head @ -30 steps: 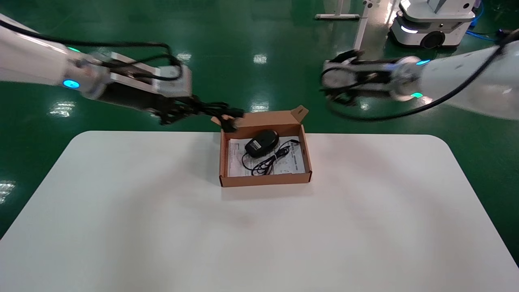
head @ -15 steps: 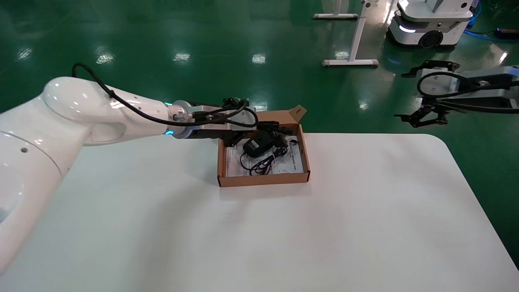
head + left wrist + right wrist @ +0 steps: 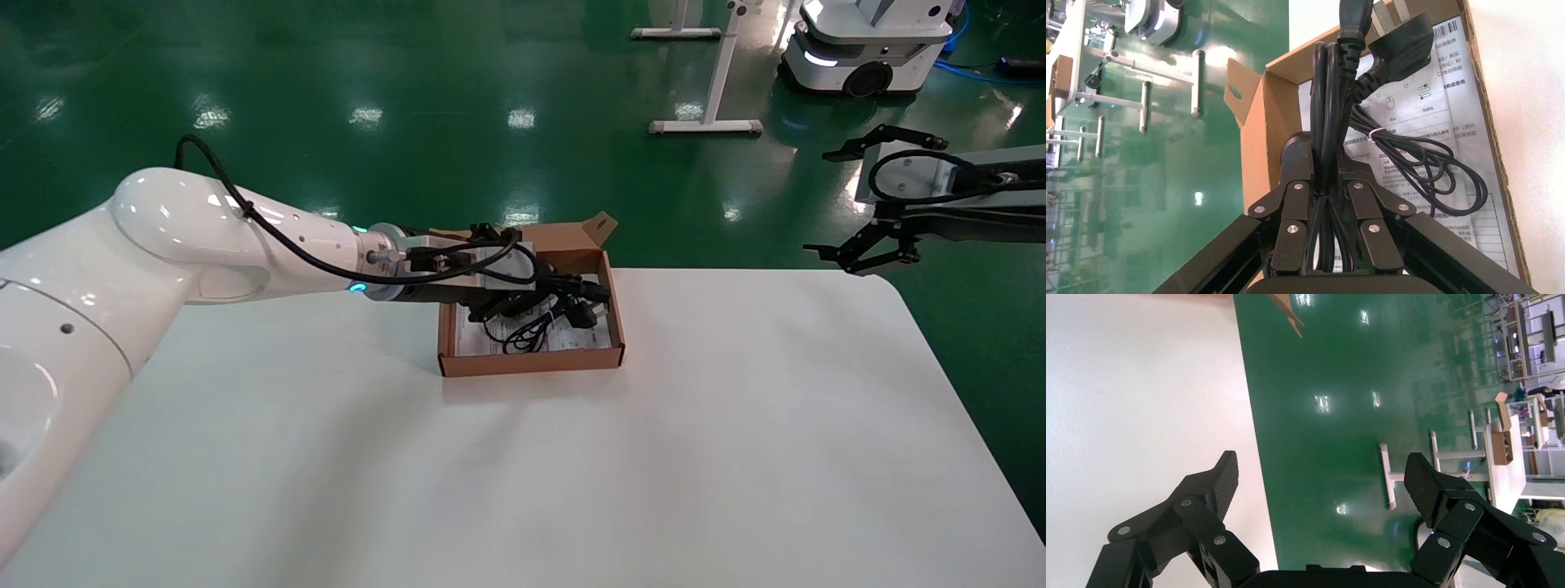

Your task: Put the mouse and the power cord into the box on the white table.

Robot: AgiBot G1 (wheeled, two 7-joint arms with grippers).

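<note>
Green shop floor behind; white table (image 3: pixel 327 457) filled the lower frame. Left gripper (image 3: pixel 531 296), clamped tight on the power cord (image 3: pixel 1327 122), had dropped from the rim into the box (image 3: pixel 531 362) at centre, over the mouse, now hidden. Release looked next. Right gripper (image 3: pixel 870 253), upper right, hung spread wide, empty.

So the box (image 3: pixel 531 359) sits on the white table (image 3: pixel 523 457), toward its far edge. The left gripper (image 3: pixel 564 296) reaches in from the box's left, the power cord (image 3: pixel 1333 122) clamped above the lining. The right gripper (image 3: pixel 858 204) hangs way off to the box's right.
</note>
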